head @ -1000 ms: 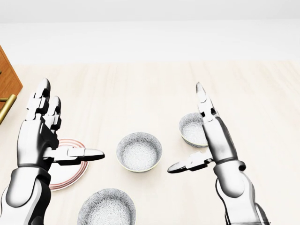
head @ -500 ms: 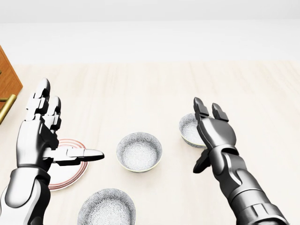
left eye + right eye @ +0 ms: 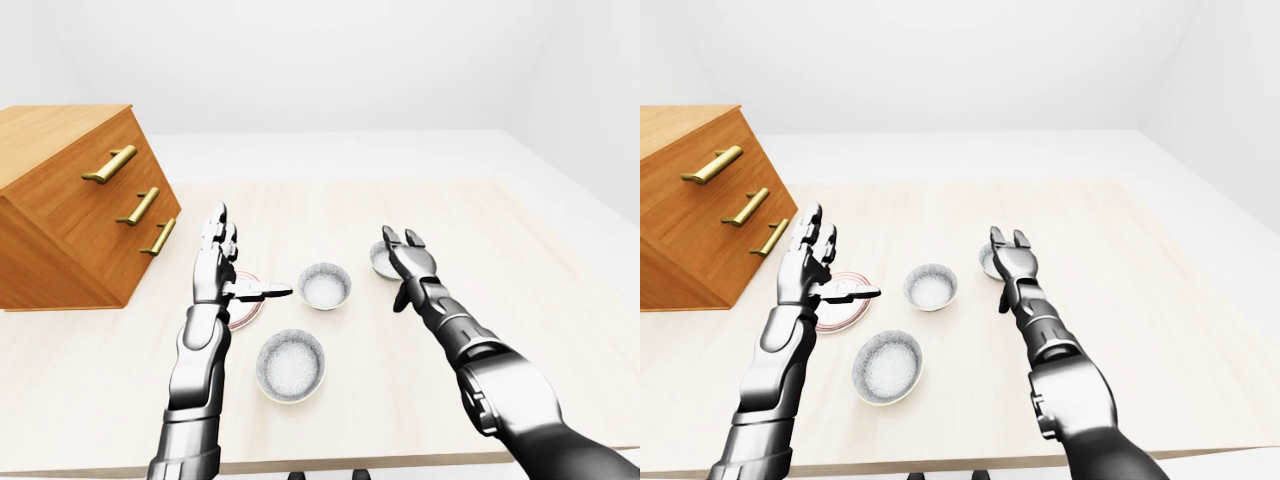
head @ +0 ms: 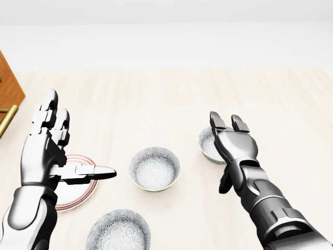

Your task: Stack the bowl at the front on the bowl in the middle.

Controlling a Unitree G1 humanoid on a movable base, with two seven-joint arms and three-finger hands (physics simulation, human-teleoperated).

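Observation:
Three patterned grey bowls stand on the pale wooden table. The front bowl is at the bottom of the head view, the middle bowl at its centre, and a third bowl to the right, partly hidden by my right hand. My left hand is open, fingers pointing up and thumb stretched toward the middle bowl, hovering left of it. My right hand is open too, its back toward the camera, over the near rim of the third bowl. Neither hand holds anything.
A red-rimmed plate lies under my left hand. A wooden chest of drawers with brass handles stands on the table's left side. The table's near edge runs along the bottom of the left-eye view.
My right hand has turned from edge-on, thumb out to the left, to showing its back, and has dropped slightly over the third bowl. The left hand has barely moved.

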